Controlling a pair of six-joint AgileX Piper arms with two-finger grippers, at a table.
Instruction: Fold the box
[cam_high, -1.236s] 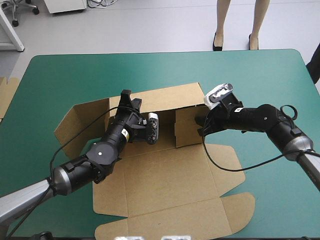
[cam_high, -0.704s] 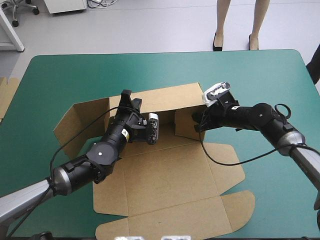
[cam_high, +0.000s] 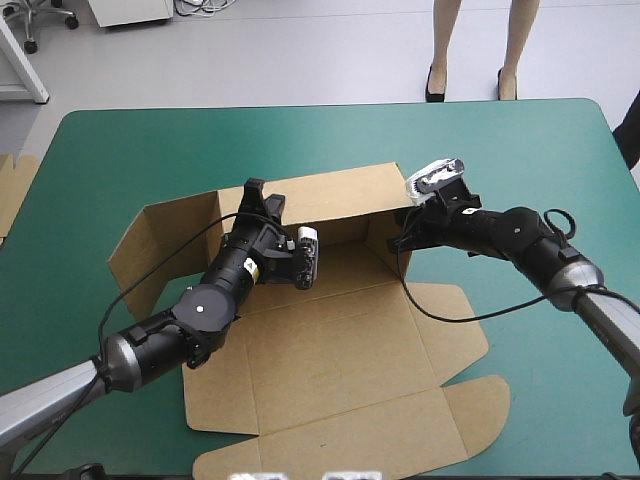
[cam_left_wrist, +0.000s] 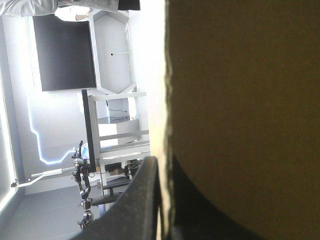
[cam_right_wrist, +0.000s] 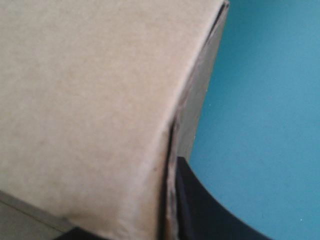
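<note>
Quick status from my end. The box (cam_high: 330, 350) sits mid-table (cam_high: 130, 150), mostly flat, lid and front panels spread toward me. The back wall (cam_high: 340, 195) is stood up, along the far side, with its end flaps raised too.

The left hand (cam_high: 262, 198) is pinching the top edge of that wall near its left end. In the left wrist view the board runs right between the fingers (cam_left_wrist: 142, 200), one on each side. The right hand (cam_high: 400, 240) is at the wall's right end, on the end flap (cam_high: 385, 240), which is angled in toward the base. I think it's pinching the flap too, but that wrist view is so tight I only get one finger (cam_right_wrist: 210, 205) clearly against the board's edge, so take that with salt.

What worries me from here:
- Nothing is pressing the base down. If either arm pulls sideways, the whole sheet could skate across the cover instead of bending at the score.
- Both hands are on one stiff piece. If they move out of sync, the corner could crease off-line or tear.
- The left flap (cam_high: 165, 245) is up but angled outward. If I let go of the wall before it's tucked, I'd expect the wall to flop back down.
- The grips are thin-edge, so a slip is easy.
</note>
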